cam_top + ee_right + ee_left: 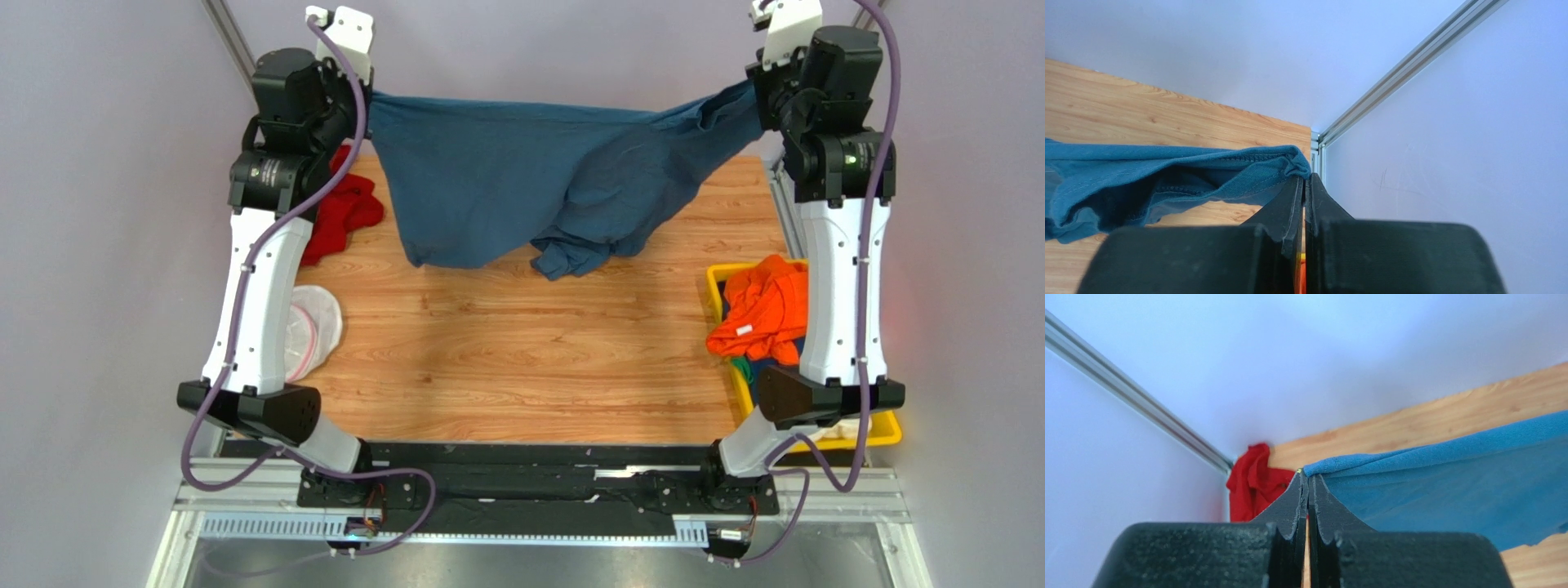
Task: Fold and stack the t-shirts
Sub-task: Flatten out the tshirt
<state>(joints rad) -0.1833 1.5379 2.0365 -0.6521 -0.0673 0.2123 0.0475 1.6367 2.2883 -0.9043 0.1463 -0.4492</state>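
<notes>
A large teal-blue t-shirt [515, 184] hangs stretched in the air across the back of the wooden table [491, 355], sagging in the middle. My left gripper [1308, 476] is shut on its left corner [1333, 465] at the far left. At the far right my right gripper [1305, 177] is shut on the other corner [1290, 156]. Both sets of jaws are pressed together with the cloth pinched at the tips. An orange t-shirt [763, 309] lies bunched in a yellow bin [718, 279] on the right. A red garment [344, 211] lies crumpled at the back left.
A round white-and-pink mesh disc [313, 328] lies at the table's left edge beside the left arm. Grey walls close in on three sides, with an aluminium post [1131, 392] in the back left corner and another [1407, 64] at the back right.
</notes>
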